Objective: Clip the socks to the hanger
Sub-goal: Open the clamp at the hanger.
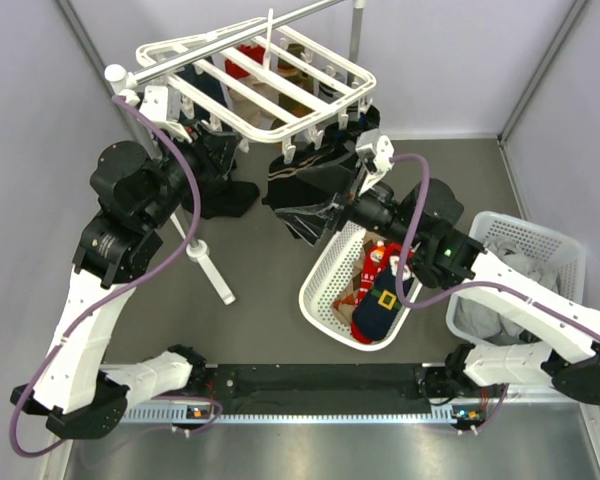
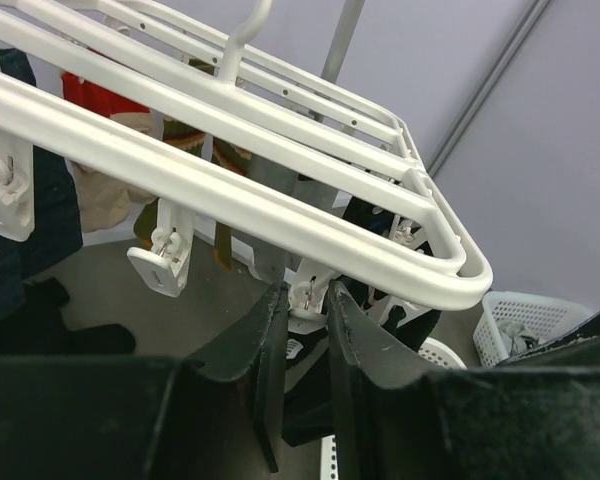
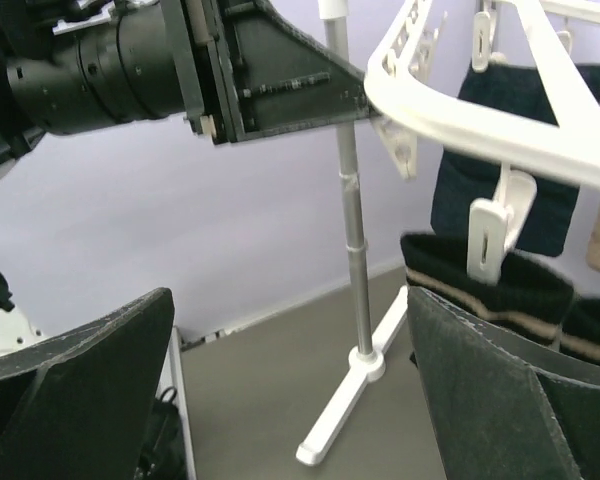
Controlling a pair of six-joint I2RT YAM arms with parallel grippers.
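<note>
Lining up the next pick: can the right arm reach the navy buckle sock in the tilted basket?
Probably yes. The right gripper is open, and the navy sock lies uncovered in the basket next to that arm; only its purple cable hangs near.

No word, brand or number is legible in any of the three views; the only sign is a yellow buckle motif on the navy sock point(image 1: 378, 308); it lies in the white basket point(image 1: 308, 292).

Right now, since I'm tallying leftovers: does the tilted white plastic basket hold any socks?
Yes, red and navy festive socks lie inside the tilted white plastic basket.
</note>
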